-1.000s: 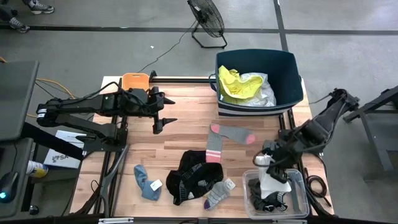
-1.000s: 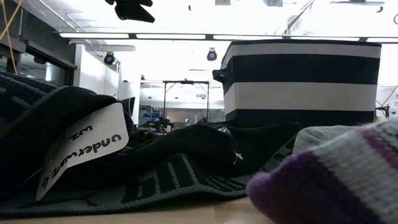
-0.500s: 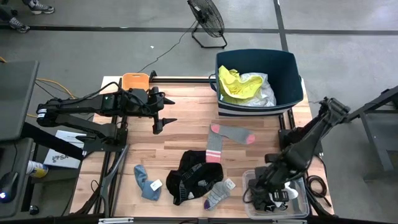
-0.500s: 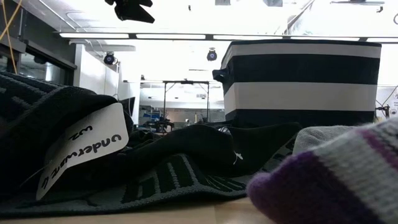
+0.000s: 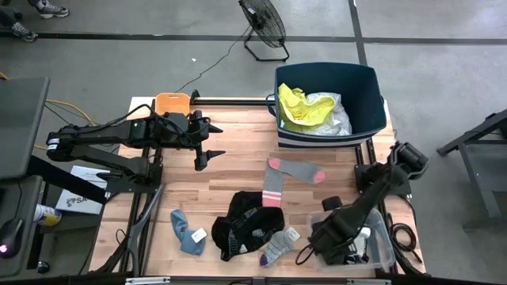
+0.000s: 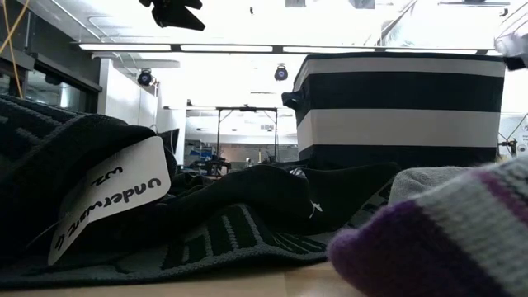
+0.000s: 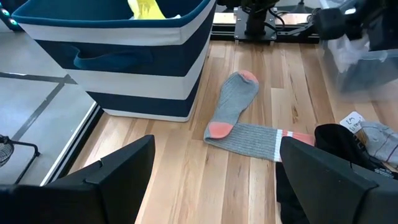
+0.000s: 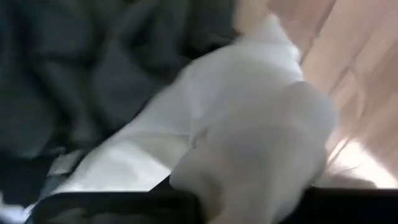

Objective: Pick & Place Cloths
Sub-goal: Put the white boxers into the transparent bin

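My right gripper [image 5: 318, 242] is down in the clear bin [image 5: 383, 237] at the table's near right corner. In its wrist view the gripper [image 8: 242, 200] is nearly closed, a bulge of white cloth [image 8: 249, 143] between its fingers and dark grey cloth [image 8: 74, 68] beside it. My left gripper [image 5: 204, 157] [image 7: 216, 142] waits open above the table's far left. Lying flat on the table are a grey sock with pink ends [image 5: 287, 176], a black garment [image 5: 249, 222], a blue-grey sock [image 5: 186, 231] and a grey and purple sock [image 5: 277, 245]. Neon yellow and white cloths [image 5: 305, 109] lie in the navy tub [image 5: 372, 87]. My right gripper has its fingers [image 8: 99, 208] closed on a bulge of the white cloth [image 8: 205, 174] in the bin, holding it slanting from above. The fingers grip the cloth.
An orange tray [image 5: 171, 103] sits at the far left corner. The striped navy tub [image 6: 404, 107] stands at the far right. Bare wood lies between my left gripper and the socks. A floor fan [image 5: 263, 28] stands beyond the table.
My right arm has come down from above the clear bin into it, moving toward the table's near edge and left. The white cloth that hung from my right gripper above the bin is now mostly covered by the arm.
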You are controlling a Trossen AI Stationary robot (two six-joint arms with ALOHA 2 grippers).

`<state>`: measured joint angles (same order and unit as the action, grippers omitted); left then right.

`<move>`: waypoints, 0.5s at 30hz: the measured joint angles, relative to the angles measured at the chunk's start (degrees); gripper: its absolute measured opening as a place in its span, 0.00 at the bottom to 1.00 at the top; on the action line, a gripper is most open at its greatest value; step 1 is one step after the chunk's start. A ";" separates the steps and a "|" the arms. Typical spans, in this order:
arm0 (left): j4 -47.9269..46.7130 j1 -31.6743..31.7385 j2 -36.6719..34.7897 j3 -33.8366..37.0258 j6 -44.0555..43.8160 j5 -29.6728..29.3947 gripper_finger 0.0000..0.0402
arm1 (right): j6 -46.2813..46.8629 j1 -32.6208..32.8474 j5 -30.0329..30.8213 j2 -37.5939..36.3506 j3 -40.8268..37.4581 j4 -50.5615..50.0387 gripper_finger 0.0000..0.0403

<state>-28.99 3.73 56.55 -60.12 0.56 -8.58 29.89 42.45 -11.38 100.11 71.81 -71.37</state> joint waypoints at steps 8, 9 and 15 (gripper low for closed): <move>-0.15 -0.02 0.00 0.00 0.00 0.02 0.85 | 2.28 -0.85 -1.11 2.27 -0.02 0.81 0.14; -0.15 -0.02 0.00 0.00 0.00 0.02 0.85 | 3.07 -0.83 -1.28 2.19 -0.04 0.70 0.17; -0.15 -0.01 0.00 0.00 0.00 0.02 0.85 | 8.44 -0.83 -3.80 0.84 -0.08 0.75 0.26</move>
<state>-29.15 3.72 56.55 -60.12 0.56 -8.56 38.33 41.63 -15.18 100.95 71.72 -70.63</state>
